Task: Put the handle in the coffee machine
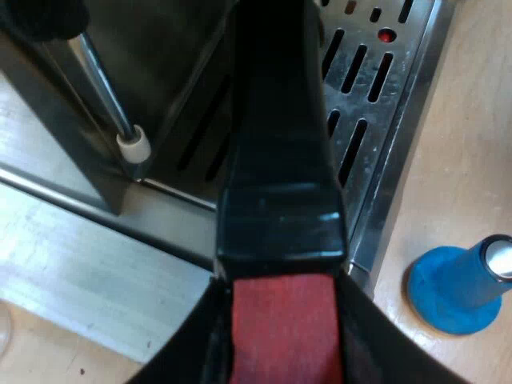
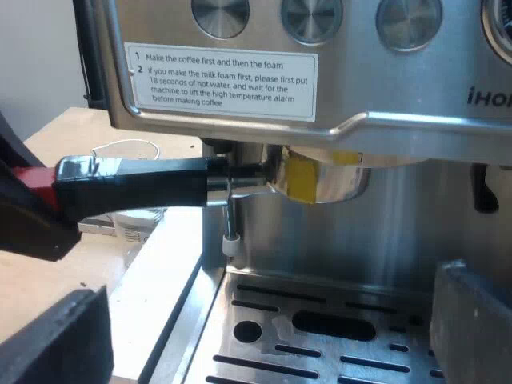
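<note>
The handle (image 2: 144, 182) lies level across the front of the coffee machine (image 2: 400, 96). The metal cup (image 2: 336, 182) at its far end sits up against the round fitting under the machine's face. A yellow patch (image 2: 302, 178) shows on the cup's side. Whether the cup is locked in place I cannot tell.

The left gripper (image 1: 280, 344) is clamped narrow on the handle's red end (image 1: 280, 328), with one black finger on each side of it. In the left wrist view the dark handle runs away from the gripper over the slotted drip tray (image 1: 376, 72). A small red dot shows among the tray's slots.

The right gripper (image 2: 260, 336) hangs low over the drip tray and faces the machine. Its two fingers are spread wide with nothing between them.

A thin steam pipe (image 2: 230, 216) with a white tip hangs just below the spot where the handle meets the cup. A white label (image 2: 220, 80) with printed steps is stuck on the machine's face above the handle, under a row of round knobs (image 2: 312, 16).

A blue tamper (image 1: 460, 288) stands upright on the wooden table (image 1: 472, 144), just beside the drip tray's edge and apart from the handle
</note>
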